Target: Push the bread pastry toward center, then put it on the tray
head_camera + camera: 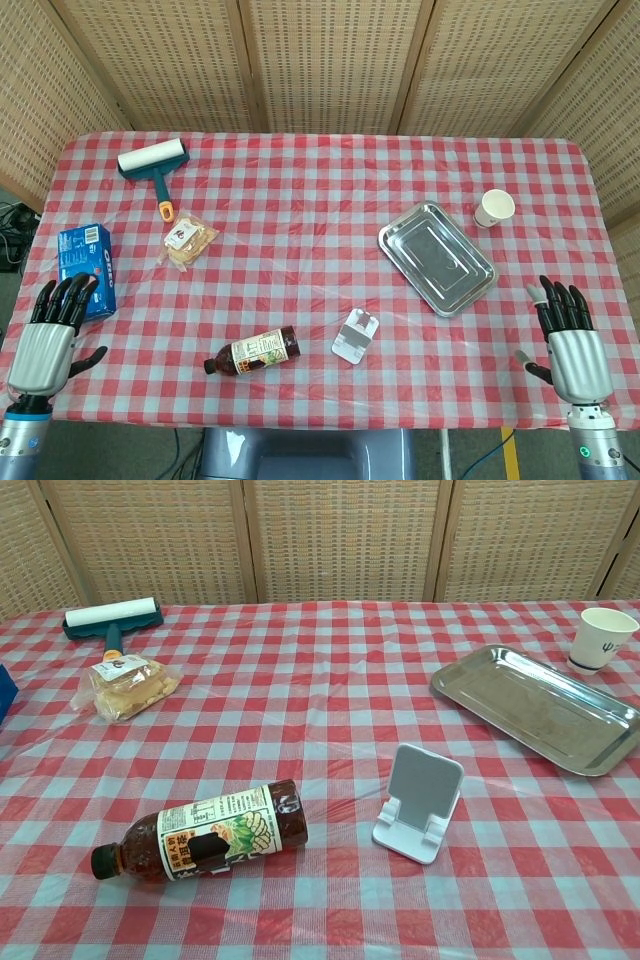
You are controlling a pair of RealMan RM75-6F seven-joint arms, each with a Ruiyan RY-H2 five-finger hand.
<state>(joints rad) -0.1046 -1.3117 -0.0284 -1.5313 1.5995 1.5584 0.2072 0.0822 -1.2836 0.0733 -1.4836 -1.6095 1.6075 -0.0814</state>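
Left robot hand (45, 345) was at the near left corner of the worktop (320, 240), fingers extended and apart, holding nothing; its fingertips overlapped the blue biscuit box (86, 268). Right robot hand (572, 345) was at the near right corner, likewise spread and empty. The bagged bread pastry (189, 240) lay beyond the left robot hand, just beside the lint roller (154, 168). The steel tray (437, 257) sat beyond the right robot hand, well apart from the pastry.

Bagged pastry (189, 241) – far from tray (437, 257)
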